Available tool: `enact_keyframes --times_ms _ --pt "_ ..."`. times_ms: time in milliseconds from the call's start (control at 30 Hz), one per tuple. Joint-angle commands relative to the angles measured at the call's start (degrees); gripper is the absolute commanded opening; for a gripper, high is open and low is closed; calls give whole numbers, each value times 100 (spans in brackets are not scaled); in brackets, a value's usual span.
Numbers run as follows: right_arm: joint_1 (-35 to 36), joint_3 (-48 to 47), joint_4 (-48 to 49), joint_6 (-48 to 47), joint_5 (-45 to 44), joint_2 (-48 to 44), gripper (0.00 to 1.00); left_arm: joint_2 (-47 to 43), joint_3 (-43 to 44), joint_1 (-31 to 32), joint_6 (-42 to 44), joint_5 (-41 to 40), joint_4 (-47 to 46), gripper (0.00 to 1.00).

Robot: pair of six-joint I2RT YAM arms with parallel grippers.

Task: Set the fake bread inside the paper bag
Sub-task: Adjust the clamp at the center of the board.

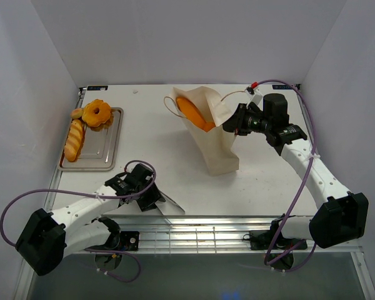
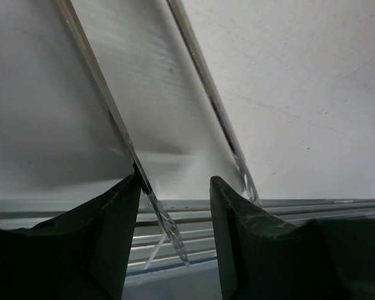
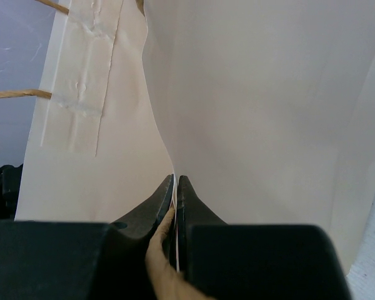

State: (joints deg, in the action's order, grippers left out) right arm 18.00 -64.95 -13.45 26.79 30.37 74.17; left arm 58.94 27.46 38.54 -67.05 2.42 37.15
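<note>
Right pincer (image 3: pixel 175 187) pinches shut on the rim of the thin, floppy paper bag (image 1: pixel 215 147), standing mid-tabletop (image 1: pixel 162 144) with one loaf (image 1: pixel 194 111) inside. Left pincer (image 2: pixel 175 181) is open at the tongs (image 2: pixel 122 134). More fake bread (image 1: pixel 75 139) lies on the tray (image 1: pixel 109 156): probably light, stiff and slippery, best gripped mid-loaf.

A table (image 1: pixel 150 137) seen from above. A tray (image 1: pixel 106 147) sits at its far left, holding a long loaf (image 1: pixel 74 139) along its left side, a doughnut (image 1: pixel 97 113) at its far end and a small roll (image 1: pixel 77 113) just left of the doughnut. A paper bag (image 1: pixel 215 147) stands right of centre with another bread (image 1: pixel 194 111) inside its mouth. The right gripper (image 1: pixel 228 122) pinches the bag's right rim. Near the front edge, left of centre, the tongs (image 1: pixel 173 206) lie between the left gripper's (image 1: pixel 156 200) fingers
</note>
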Motion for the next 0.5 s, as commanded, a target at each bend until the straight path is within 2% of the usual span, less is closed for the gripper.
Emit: enact_keyframes --times_ms 0,233,367,467 --pt "-16 70 -35 -68 4 -69 8 117 -22 48 -239 -118 -1112 59" --pt "-16 26 -131 -147 -22 -61 8 1337 751 30 -133 -531 -1737 61" --pt "-16 44 -157 -174 -31 -69 8 2033 1059 -355 -212 -418 -2367 62" --pt "-16 9 -201 -200 -40 -61 8 2515 1497 -637 16 -339 -2458 64"
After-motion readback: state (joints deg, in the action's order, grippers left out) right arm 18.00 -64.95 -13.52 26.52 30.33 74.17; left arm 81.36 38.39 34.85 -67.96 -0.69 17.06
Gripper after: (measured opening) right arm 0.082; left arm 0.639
